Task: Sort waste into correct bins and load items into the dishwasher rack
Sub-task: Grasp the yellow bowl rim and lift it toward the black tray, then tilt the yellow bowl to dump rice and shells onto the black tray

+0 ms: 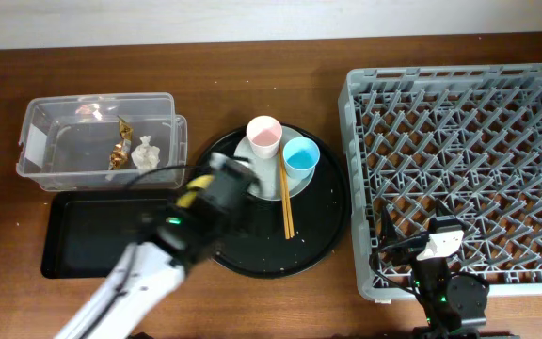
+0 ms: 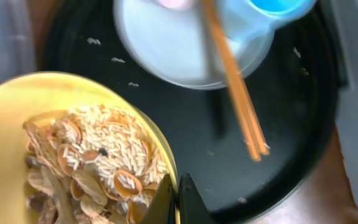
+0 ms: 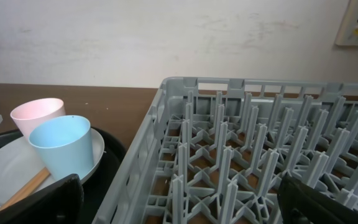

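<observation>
L gripper [image 2: 178, 200] pinches bowl [image 2: 17, 118] rim, scraps [image 2: 92, 162] inside, over round tray [image 2: 197, 137]; R gripper [image 3: 182, 194] jaws wide, above rack [image 3: 229, 137]; pink cup [image 3: 37, 115], blue cup [image 3: 61, 146] on plate [image 3: 5, 171].

Along the desk's right edge we see the dishwasher rack [image 1: 459, 141], with the right arm [image 1: 450, 292] at its near side. At mid-desk the round black tray [image 1: 318, 226] carries the plate [image 1: 257, 177], pink cup [image 1: 263, 135], light-blue cup [image 1: 301, 155] and chopsticks [image 1: 286, 202]. Toward the far-left corner the clear box [image 1: 32, 141] holds the gold-foil wrapper [image 1: 119, 149] and paper ball [image 1: 145, 153], and the shallow black tray [image 1: 83, 235] lies just nearer. The blurred left arm [image 1: 139, 273] reaches over the round tray's left rim, where a patch of the yellow bowl [image 1: 188, 198] shows.
</observation>
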`<act>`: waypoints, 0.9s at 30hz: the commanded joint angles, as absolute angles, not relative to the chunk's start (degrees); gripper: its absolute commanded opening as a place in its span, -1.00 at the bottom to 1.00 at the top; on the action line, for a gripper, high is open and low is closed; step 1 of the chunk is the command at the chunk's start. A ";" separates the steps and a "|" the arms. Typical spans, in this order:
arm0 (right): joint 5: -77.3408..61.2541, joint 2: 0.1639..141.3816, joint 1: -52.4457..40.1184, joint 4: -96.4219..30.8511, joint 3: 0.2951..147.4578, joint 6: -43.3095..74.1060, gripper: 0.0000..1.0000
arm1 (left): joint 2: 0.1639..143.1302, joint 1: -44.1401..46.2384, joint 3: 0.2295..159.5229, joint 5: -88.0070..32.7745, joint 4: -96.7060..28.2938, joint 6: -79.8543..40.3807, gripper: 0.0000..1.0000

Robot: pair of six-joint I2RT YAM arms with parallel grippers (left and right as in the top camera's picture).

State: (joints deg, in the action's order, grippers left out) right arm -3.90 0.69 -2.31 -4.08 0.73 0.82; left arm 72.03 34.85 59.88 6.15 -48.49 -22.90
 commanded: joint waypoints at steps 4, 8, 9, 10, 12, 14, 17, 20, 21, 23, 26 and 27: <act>-4.01 0.36 -2.61 -4.14 0.32 0.43 0.97 | 67.48 11.05 61.12 -15.38 -51.22 -12.58 -1.00; -4.01 0.36 -2.61 -4.14 0.32 0.43 0.97 | 67.51 -3.57 61.08 -25.45 -52.66 -6.96 -1.00; -3.99 0.36 -2.61 -4.14 0.32 0.43 0.97 | 67.51 -7.16 60.93 -27.27 -52.80 -5.89 -1.00; -3.99 0.36 -2.61 -4.14 0.32 0.43 0.97 | 67.51 -11.94 60.53 -29.87 -52.84 -5.43 -1.00; -3.99 0.36 -2.61 -4.14 0.32 0.43 0.97 | 67.51 -16.34 59.66 -33.52 -52.75 -4.84 -0.99; -4.01 0.36 -2.61 -4.14 0.32 0.43 0.97 | 67.53 -21.10 57.76 -38.35 -52.14 -2.68 -1.00; -3.99 0.36 -2.61 -4.14 0.32 0.43 0.97 | 67.53 -26.11 54.61 -40.45 -50.04 -1.63 -0.99; -4.01 0.36 -2.61 -4.14 0.32 0.43 0.97 | 67.53 -31.62 50.87 -46.24 -46.52 -0.05 -1.00; -3.99 0.36 -2.61 -4.14 0.32 0.43 0.97 | 67.53 -33.80 49.63 -49.50 -45.10 0.10 -0.99; -3.99 0.36 -2.61 -4.14 0.32 0.43 0.97 | 67.53 -37.76 47.72 -55.48 -42.83 0.23 -1.00; -3.99 0.36 -2.61 -4.14 0.32 0.43 0.97 | 67.53 -42.87 45.95 -63.44 -41.50 2.33 -0.99; -4.01 0.36 -2.61 -4.14 0.32 0.43 0.97 | 67.55 -44.88 45.56 -65.14 -41.54 3.03 -0.99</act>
